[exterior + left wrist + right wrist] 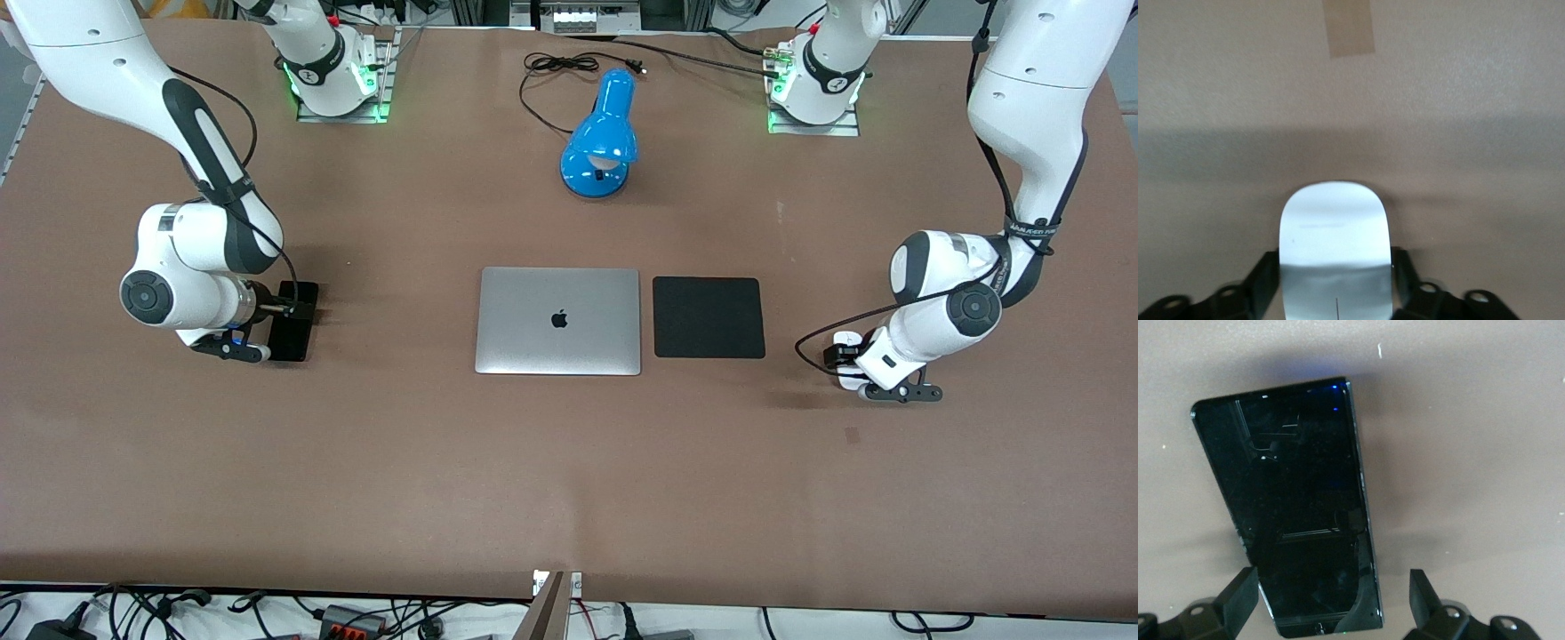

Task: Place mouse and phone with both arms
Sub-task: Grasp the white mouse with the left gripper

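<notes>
2 grippers: left (1336,283) closing on mouse (1335,240), right (1335,600) straddles phone (1295,507).

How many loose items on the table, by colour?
Black: 2, the phone by the right gripper and the square pad
White: 1, the mouse between the left gripper fingers
Silver: 1, the laptop
Blue: 1, the desk lamp
Total: 5
</notes>
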`<state>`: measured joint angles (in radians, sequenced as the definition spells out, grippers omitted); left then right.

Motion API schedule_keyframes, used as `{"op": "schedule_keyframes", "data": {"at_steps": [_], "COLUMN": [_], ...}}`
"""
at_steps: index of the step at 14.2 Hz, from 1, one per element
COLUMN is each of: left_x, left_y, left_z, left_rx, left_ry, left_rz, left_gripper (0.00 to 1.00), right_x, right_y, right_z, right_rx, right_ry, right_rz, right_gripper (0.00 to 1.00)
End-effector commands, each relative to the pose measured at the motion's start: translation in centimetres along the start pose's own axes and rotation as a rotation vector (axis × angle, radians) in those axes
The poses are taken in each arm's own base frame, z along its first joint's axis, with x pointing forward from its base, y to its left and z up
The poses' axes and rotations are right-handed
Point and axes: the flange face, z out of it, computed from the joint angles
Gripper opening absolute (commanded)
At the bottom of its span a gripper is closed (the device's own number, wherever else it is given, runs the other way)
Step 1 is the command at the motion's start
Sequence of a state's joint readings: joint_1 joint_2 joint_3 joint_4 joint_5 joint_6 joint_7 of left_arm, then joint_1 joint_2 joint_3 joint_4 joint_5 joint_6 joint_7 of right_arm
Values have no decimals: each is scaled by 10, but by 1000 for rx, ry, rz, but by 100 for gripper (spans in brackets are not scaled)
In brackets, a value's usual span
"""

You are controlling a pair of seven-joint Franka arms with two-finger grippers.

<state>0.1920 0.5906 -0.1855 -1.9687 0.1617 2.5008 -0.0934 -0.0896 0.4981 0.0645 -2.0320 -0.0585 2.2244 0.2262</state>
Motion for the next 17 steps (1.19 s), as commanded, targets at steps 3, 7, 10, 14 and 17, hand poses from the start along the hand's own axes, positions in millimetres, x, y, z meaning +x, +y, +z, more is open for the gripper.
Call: {"op": "schedule_keyframes", "data": {"at_steps": [3, 7, 10, 14, 17], "left_x": [-7, 19, 58, 62, 45], "left_y": [1, 19, 43, 118, 194], "left_z": [-18, -69, -159, -209, -177], "left_rx": [13, 22, 29, 46, 57], "left_ry": [-2, -2, -19, -69, -115], "left_rz": [35, 57, 71, 136, 139], "left_gripper": [31, 25, 24, 19, 19], "right_x": [-6, -8, -10, -11, -11], "right_y": [-2, -5, -8, -9, -7], "right_z": [-2, -1, -1, -1, 2], "right_rx": [-4, -5, -7, -8, -5], "right_ry": [13, 10, 9, 8, 17], "right_rz": [30, 41, 31, 13, -34], "right_gripper": [100, 100, 100, 100, 100]}}
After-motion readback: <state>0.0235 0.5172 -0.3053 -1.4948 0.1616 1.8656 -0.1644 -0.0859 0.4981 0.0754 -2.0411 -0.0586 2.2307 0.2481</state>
